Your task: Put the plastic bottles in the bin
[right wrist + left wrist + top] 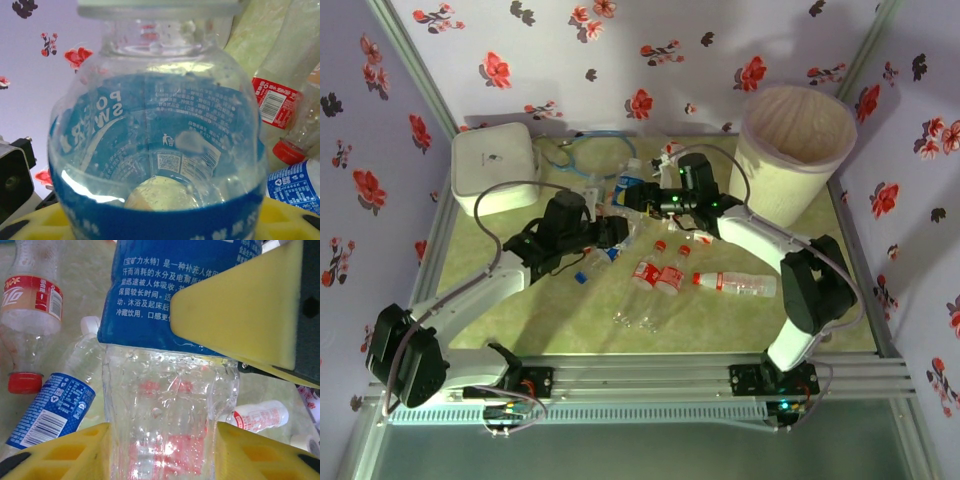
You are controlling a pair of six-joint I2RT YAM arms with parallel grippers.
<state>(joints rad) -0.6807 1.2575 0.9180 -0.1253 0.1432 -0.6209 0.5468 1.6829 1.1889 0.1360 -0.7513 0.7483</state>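
A clear blue-labelled bottle point(626, 190) hangs between both grippers above the middle of the green mat. In the left wrist view its clear lower body point(165, 390) sits between my left gripper's point(162, 455) yellow fingers, touching both. A yellow pad point(240, 315) of the right gripper presses on the blue label. In the right wrist view the same bottle point(155, 130) sits close in my right gripper point(160, 227), cap end toward the camera. From above, the left gripper point(612, 232) and right gripper point(645, 198) meet at it. The cream bin point(765, 170) stands back right. Several other bottles point(658, 275) lie on the mat.
A flat white box point(495, 160) sits back left, with a blue cable loop point(585, 148) beside it. A red-labelled bottle point(30, 305) and a small blue-labelled one point(55, 405) lie under the grippers. Another bottle point(735, 285) lies near the right arm. Flowered walls close in three sides.
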